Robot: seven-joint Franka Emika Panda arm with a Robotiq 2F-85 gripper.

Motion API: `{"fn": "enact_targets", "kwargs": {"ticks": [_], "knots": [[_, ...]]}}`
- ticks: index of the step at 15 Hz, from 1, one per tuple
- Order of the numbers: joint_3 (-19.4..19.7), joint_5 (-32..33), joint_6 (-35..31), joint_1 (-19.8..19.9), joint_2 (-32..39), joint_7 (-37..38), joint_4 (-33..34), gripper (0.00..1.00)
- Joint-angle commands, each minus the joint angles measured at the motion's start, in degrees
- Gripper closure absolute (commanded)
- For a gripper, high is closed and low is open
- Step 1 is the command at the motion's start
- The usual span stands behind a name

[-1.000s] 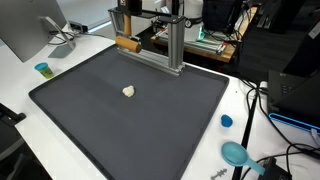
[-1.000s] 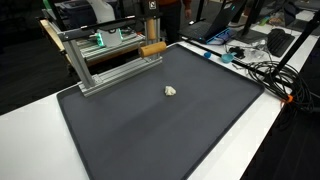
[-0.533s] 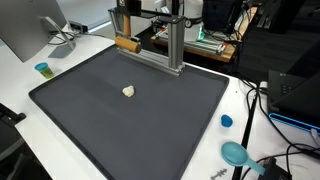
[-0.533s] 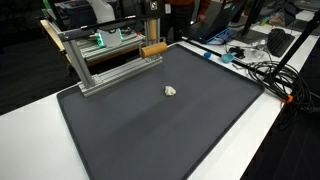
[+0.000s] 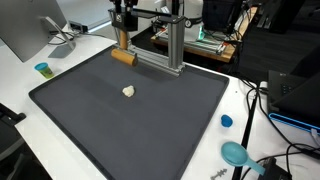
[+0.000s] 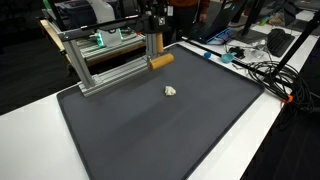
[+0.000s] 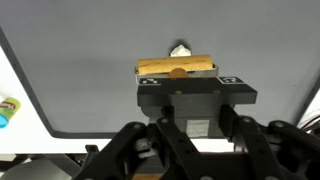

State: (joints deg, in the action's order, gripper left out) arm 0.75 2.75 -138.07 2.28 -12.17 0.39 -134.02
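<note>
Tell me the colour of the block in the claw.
Tan, like light wood; the wrist view shows the block best.

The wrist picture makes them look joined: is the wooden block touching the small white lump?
Apart. In both exterior views bare dark mat lies between the wooden block and the small white lump.

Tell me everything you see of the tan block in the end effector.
The tan block is a short, wood-like bar, lying crosswise below the fingers of the end effector, which grip its upright handle. In an exterior view it hangs high over the far edge of the dark mat, beside the metal frame; it is clear of the mat.
</note>
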Motion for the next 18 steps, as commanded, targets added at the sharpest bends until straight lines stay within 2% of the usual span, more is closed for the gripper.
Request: {"fn": "enact_targets", "kwargs": {"ticks": [1, 2, 5, 18], "knots": [[0.1, -1.31, -3.0, -1.09, 6.91, -1.68, 3.66, 0.78], [-0.21, 0.11, -4.51, -0.94, 8.47, -0.56, 3.86, 0.78], [-0.17, -0.85, -6.17, -1.25, 11.81, -1.19, 5.07, 0.78], [-0.14, -1.77, -7.44, -0.93, 18.7, -1.26, 8.58, 0.78]]}}
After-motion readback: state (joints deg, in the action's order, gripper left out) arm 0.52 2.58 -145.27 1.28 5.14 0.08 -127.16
